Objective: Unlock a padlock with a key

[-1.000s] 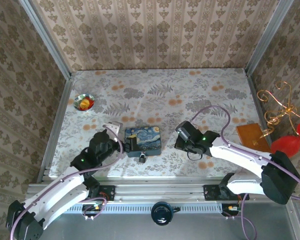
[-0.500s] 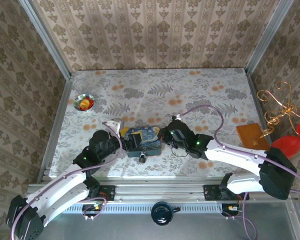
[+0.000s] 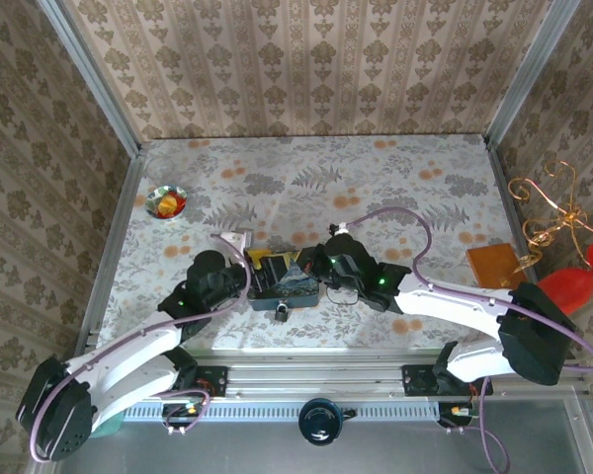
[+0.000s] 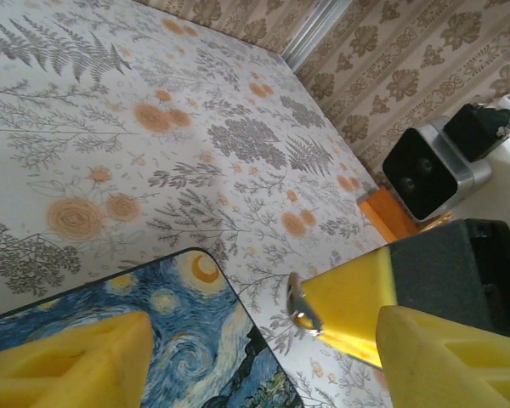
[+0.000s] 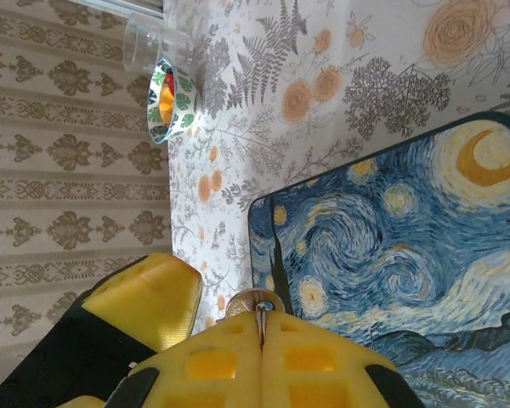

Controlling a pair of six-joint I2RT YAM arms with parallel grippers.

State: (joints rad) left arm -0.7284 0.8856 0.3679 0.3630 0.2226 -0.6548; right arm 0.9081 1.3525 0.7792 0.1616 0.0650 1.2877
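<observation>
Padlock (image 3: 280,309) on table (image 3: 395,178), just beside tin (image 3: 295,283) at its 6 o'clock edge. Left gripper (image 4: 263,336) open, empty, well above tin's 9 o'clock end. Right gripper (image 5: 262,327) pinched tight on key (image 5: 255,301), above tin's 3 o'clock end.

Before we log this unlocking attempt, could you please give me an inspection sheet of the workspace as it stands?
Surface: floral tablecloth, no spills seen.
Job's things: small dark padlock at the near edge of the blue starry-night tin; key pinched in the right gripper.
Clutter: small patterned bowl at far left; orange-brown box at right.
Grippers: left gripper open, fingers apart over the tin's corner; right gripper shut on the key, over the tin.
Cables: purple cable loops above the right arm; another runs along the left arm.
Surroundings: wallpapered walls; gold wire ornament and red object beyond the right wall.
</observation>
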